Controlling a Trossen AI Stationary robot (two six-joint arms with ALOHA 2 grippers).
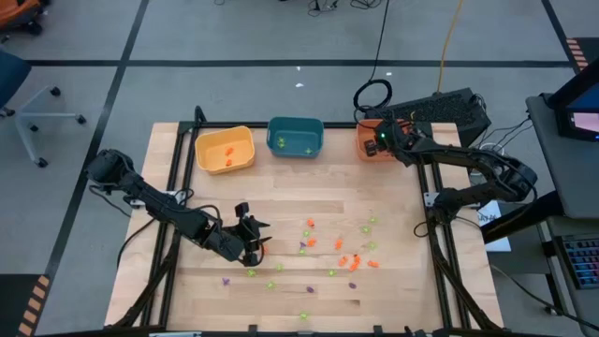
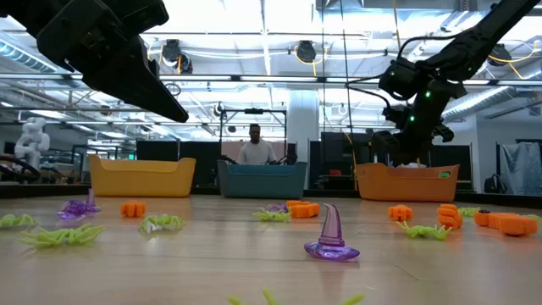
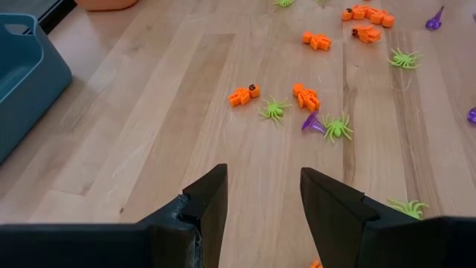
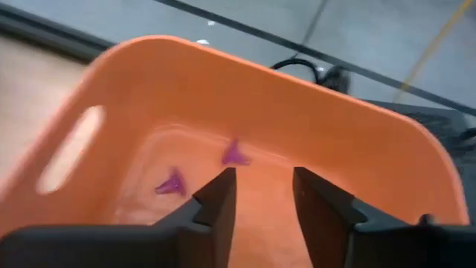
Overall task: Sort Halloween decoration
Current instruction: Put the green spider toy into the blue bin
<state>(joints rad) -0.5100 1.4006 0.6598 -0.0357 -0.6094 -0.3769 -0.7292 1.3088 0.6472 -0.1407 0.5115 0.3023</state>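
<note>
The orange bin (image 4: 282,126) is cut off at frame edges; two purple trinkets (image 4: 235,154) lie inside, beyond the spread, empty right gripper (image 4: 264,195).

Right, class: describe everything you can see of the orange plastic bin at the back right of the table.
The orange plastic bin is a smooth, open-topped tub with rounded corners and a slot handle cut through one end wall. It stands upright on the wooden table at the back right, last in a row after a yellow and a teal bin. Two small purple witch-hat trinkets show inside it. The right gripper hangs over its opening, fingers apart, holding nothing and not touching the bin.
</note>
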